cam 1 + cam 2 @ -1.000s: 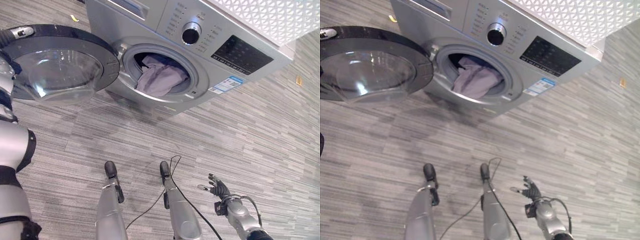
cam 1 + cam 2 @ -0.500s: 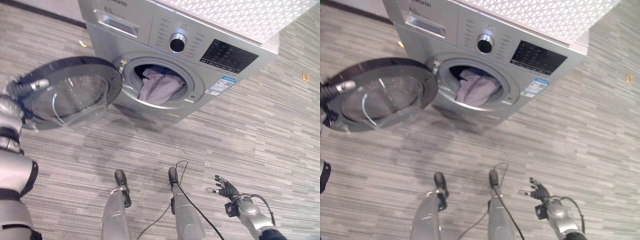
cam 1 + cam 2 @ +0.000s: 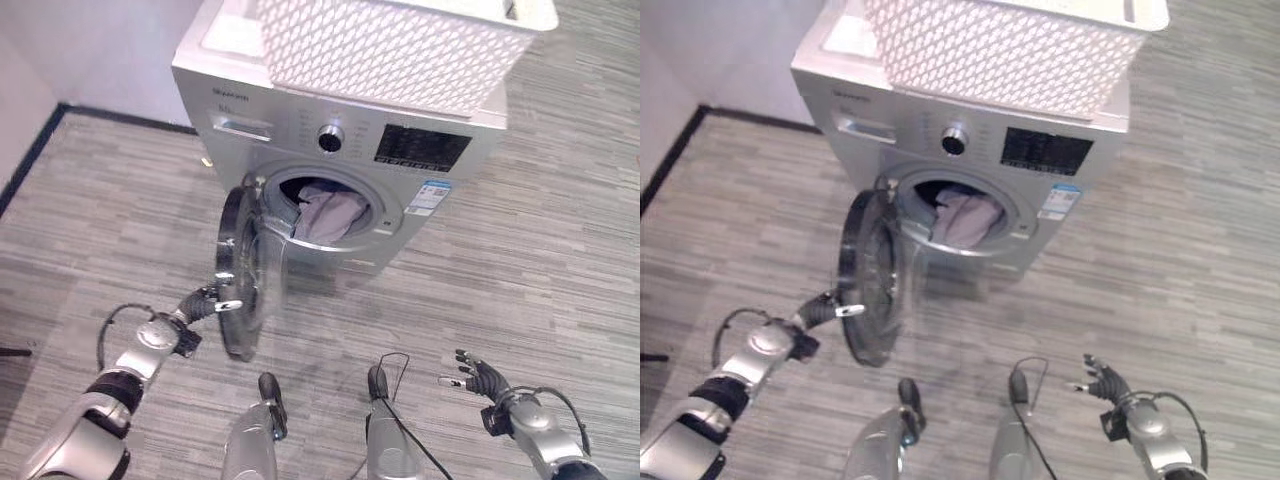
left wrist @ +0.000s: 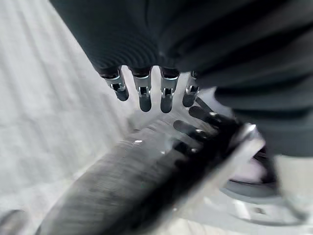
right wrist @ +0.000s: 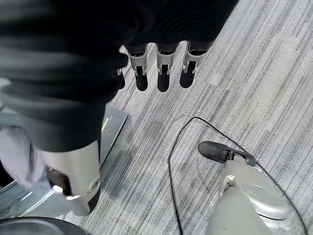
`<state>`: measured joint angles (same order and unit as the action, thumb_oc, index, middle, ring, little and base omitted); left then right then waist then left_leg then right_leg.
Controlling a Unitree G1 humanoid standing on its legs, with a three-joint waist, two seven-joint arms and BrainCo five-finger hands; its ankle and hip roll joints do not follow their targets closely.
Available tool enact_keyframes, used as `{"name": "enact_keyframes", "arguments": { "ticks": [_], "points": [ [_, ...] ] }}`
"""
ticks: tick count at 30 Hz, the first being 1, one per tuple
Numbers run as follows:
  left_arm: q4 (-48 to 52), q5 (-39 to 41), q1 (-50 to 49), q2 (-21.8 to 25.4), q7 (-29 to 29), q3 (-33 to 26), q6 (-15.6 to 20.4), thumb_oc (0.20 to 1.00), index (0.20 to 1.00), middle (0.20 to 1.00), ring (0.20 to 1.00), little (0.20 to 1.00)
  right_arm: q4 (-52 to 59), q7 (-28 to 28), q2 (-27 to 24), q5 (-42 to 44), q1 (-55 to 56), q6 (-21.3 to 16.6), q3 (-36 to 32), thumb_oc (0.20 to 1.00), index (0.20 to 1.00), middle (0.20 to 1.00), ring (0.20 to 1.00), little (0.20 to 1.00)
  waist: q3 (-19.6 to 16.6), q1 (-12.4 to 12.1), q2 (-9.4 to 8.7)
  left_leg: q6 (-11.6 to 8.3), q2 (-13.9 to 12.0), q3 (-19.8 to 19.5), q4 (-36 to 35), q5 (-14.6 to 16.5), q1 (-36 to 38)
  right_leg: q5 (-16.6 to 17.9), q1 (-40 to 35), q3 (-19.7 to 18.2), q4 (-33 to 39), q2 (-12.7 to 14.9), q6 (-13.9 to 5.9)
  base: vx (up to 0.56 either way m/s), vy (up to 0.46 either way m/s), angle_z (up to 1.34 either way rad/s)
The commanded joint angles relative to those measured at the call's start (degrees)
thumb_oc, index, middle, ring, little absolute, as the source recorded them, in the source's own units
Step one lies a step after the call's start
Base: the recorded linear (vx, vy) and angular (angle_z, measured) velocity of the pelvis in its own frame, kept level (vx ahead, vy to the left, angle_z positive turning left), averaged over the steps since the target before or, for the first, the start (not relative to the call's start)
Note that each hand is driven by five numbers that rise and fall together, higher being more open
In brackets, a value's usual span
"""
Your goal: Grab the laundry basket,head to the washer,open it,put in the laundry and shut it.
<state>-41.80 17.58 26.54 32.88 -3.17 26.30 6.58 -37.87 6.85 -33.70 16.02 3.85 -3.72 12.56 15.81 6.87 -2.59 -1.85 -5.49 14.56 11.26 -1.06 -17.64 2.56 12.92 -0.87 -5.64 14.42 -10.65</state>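
One washer (image 3: 300, 130) stands ahead of me on the grey striped floor (image 3: 520, 260). One white lattice laundry basket (image 3: 390, 45) sits on top of it. The washer has one round door (image 3: 243, 270), hinged at my left and standing about half open, edge-on to me. In the drum opening (image 3: 330, 210) lies one bundle of pale lilac laundry (image 3: 330, 215), with a darker piece behind it.

My left hand (image 3: 205, 303) is stretched forward at the outer rim of the door, near its lower edge. In the left wrist view its fingers (image 4: 144, 93) are straight and set side by side, and its thumb (image 4: 205, 117) reaches out toward the dark door rim (image 4: 161, 171). I cannot tell whether the fingers actually touch the rim.

My right hand (image 3: 478, 376) hangs low at my right, well apart from the washer. Its fingers (image 5: 164, 73) are straight and slightly spread, holding nothing, with the floor below them.
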Motion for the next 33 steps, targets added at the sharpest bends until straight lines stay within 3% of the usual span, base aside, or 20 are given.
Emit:
{"name": "enact_keyframes", "arguments": {
  "ticks": [1, 4, 6, 8, 10, 12, 19, 22, 25, 27, 29, 33],
  "points": [
    [8.52, 0.52, 1.80, 0.25, 1.99, -0.32, 8.89, 1.000, 1.000, 1.000, 1.000, 1.000, -0.72, 0.92, -2.94, -2.18, 1.84, -2.08, 0.44, 1.000, 1.000, 1.000, 1.000, 1.000, -2.61, 0.43, -0.18, -3.62, -4.81, -7.71, 1.66, 0.71, -3.70, -5.75, -1.74, 0.99, -3.56, 1.10, -0.95, -0.03, -0.125, 0.04],
    [14.61, 0.39, -1.82, -0.42, 1.78, -1.09, 9.96, 1.000, 1.000, 1.000, 1.000, 1.000, -3.61, 0.80, -1.23, -4.84, 2.13, -1.58, 1.36, 1.000, 1.000, 1.000, 1.000, 1.000, -3.13, -0.27, 0.05, -3.91, -5.09, -7.61, -0.35, -0.25, -1.88, -6.01, -2.73, 0.92, -3.21, 0.49, -0.75, -0.03, -0.112, 0.05],
    [22.51, 3.86, -10.77, -2.06, 0.47, -5.24, 10.46, 1.000, 1.000, 1.000, 1.000, 1.000, -6.88, 0.42, 2.03, -9.22, 2.40, -0.91, 2.79, 1.000, 1.000, 1.000, 1.000, 1.000, -4.42, -1.74, 0.35, -4.12, -5.89, -7.54, -2.93, -1.24, 0.50, -6.34, -4.08, 1.14, -2.50, -0.32, -0.33, 0.00, -0.148, 0.04],
    [24.51, 5.42, -13.90, -2.43, -0.29, -6.94, 10.58, 1.000, 1.000, 1.000, 1.000, 1.000, -7.61, 0.50, 3.04, -9.58, 2.35, -0.84, 3.02, 1.000, 1.000, 1.000, 1.000, 1.000, -5.04, -2.21, 0.53, -4.18, -6.08, -7.53, -3.79, -1.58, 1.23, -6.31, -4.42, 1.10, -2.22, -0.61, -0.20, 0.02, -0.102, -0.05],
    [28.47, 6.39, -23.27, -2.21, -2.55, -10.41, 11.05, 1.000, 1.000, 1.000, 1.000, 1.000, -9.00, 0.67, 5.79, -9.14, 2.65, -1.11, 2.70, 1.000, 1.000, 1.000, 1.000, 1.000, -6.41, -3.62, 1.07, -4.26, -6.74, -7.40, -5.79, -2.19, 3.86, -6.84, -5.86, 1.09, -2.23, -1.31, 0.24, 0.08, -0.164, -0.07],
    [27.35, 10.76, -29.08, -3.13, -5.54, -12.89, 10.36, 1.000, 1.000, 1.000, 1.000, 1.000, -9.56, 0.92, 6.76, -8.58, 3.14, -1.46, 2.11, 1.000, 1.000, 1.000, 1.000, 1.000, -7.34, -4.62, 1.51, -4.31, -6.89, -7.54, -6.63, -2.40, 5.44, -7.46, -7.28, 1.43, -2.18, -1.59, 0.37, 0.08, -0.105, -0.06],
    [18.96, 10.46, -39.44, -6.04, -7.13, -17.56, 9.49, 1.000, 1.000, 1.000, 1.000, 1.000, -10.54, 2.08, 7.24, -9.64, 4.22, -2.79, 2.91, 1.000, 1.000, 1.000, 1.000, 1.000, -9.65, -7.55, 2.58, -4.60, -7.01, -8.64, -9.04, -3.51, 8.11, -7.84, -11.05, 3.29, -0.08, -1.94, 0.56, 0.06, -0.080, 0.12],
    [15.62, 7.56, -40.98, -5.16, -8.25, -16.59, 9.49, 1.000, 1.000, 1.000, 1.000, 1.000, -12.25, 3.92, 6.65, -14.35, 3.08, -2.56, 7.58, 1.000, 1.000, 1.000, 1.000, 1.000, -10.20, -9.08, 3.38, -4.88, -6.74, -9.38, -9.42, -3.93, 8.58, -7.98, -13.51, 5.06, 1.48, -1.61, 0.46, 0.08, -0.040, 0.18],
    [11.31, -6.73, -41.06, -0.60, -6.78, -10.36, 10.39, 1.000, 1.000, 1.000, 1.000, 1.000, -16.83, 3.08, 6.51, -26.95, -3.58, -1.89, 16.92, 1.000, 1.000, 1.000, 1.000, 1.000, -9.88, -10.69, 5.05, -4.94, -5.92, -11.19, -9.74, -4.24, 8.44, -8.54, -15.76, 7.50, 1.88, -1.02, 0.26, 0.06, 0.023, 0.40],
    [9.79, -10.73, -40.50, 0.12, -5.84, -8.67, 10.69, 1.000, 1.000, 1.000, 1.000, 1.000, -17.82, 3.04, 6.79, -28.11, -5.70, -1.77, 18.72, 1.000, 1.000, 1.000, 1.000, 1.000, -9.78, -11.07, 5.43, -4.95, -5.77, -11.50, -9.68, -4.17, 8.36, -8.54, -16.02, 7.86, 2.01, -0.78, 0.17, 0.02, 0.044, 0.30],
    [4.71, -15.46, -38.77, 0.32, -4.72, -5.09, 10.05, 1.000, 1.000, 1.000, 1.000, 1.000, -21.20, 2.63, 9.03, -28.08, -17.00, -1.72, 24.97, 1.000, 1.000, 1.000, 1.000, 1.000, -8.15, -14.56, 7.75, -4.88, -4.46, -13.21, -8.95, -4.28, 6.12, -8.39, -15.80, 9.51, 2.41, 0.17, -0.06, -0.07, 0.091, 0.23],
    [8.94, -12.95, -40.03, 3.68, -5.77, -4.04, 10.12, 1.000, 1.000, 1.000, 1.000, 1.000, -29.19, 0.43, 11.99, -23.98, -28.91, -0.74, 23.40, 1.000, 1.000, 1.000, 1.000, 1.000, -6.25, -20.09, 11.49, -5.33, -2.84, -15.60, -9.38, -6.17, 1.95, -7.90, -14.82, 12.13, 3.19, 0.36, -0.12, -0.10, 0.061, 0.40]
  ]
}}
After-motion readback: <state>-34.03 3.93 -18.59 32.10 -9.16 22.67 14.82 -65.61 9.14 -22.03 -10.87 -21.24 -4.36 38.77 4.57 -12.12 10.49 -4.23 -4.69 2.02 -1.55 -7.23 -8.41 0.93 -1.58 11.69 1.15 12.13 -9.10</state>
